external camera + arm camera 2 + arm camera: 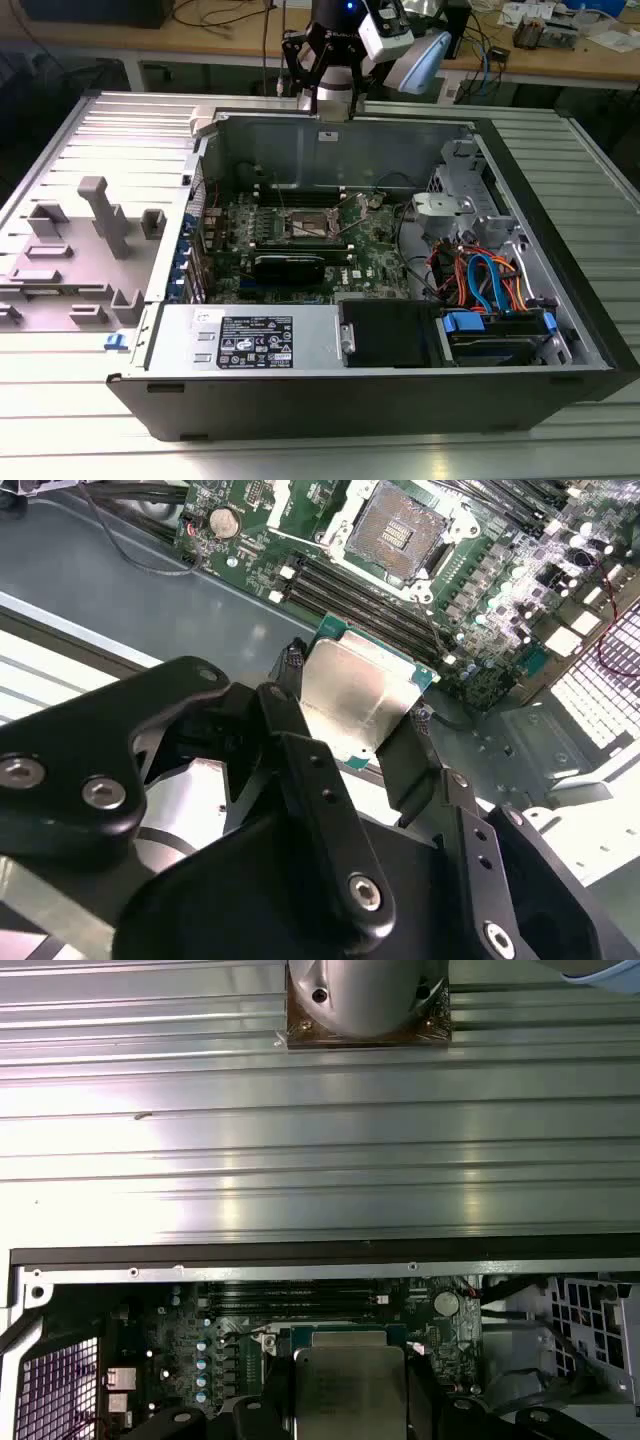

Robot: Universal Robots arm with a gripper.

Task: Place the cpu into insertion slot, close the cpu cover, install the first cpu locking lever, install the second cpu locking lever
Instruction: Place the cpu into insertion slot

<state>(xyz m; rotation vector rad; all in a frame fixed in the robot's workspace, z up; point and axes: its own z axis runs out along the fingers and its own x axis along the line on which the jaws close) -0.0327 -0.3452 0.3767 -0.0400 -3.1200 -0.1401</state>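
Squarely inside the tool (pixel 352 718), the cpu (pixel 360 685), off the insertion slot (pixel 405 528)

An open computer case (pixel 350 405) lies on the ribbed metal bench (pixel 60 400), its motherboard (pixel 375 250) exposed. Grey plastic fixtures (pixel 110 225) stand near the bench's edge at the exterior view's left. Orange and blue cables (pixel 480 280) run inside the case.

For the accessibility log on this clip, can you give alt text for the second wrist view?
The black gripper grips the cpu by two opposite edges, its silver top showing. Beyond it, on the green motherboard, the insertion slot lies uncovered and empty, with long black memory slots running between the two.
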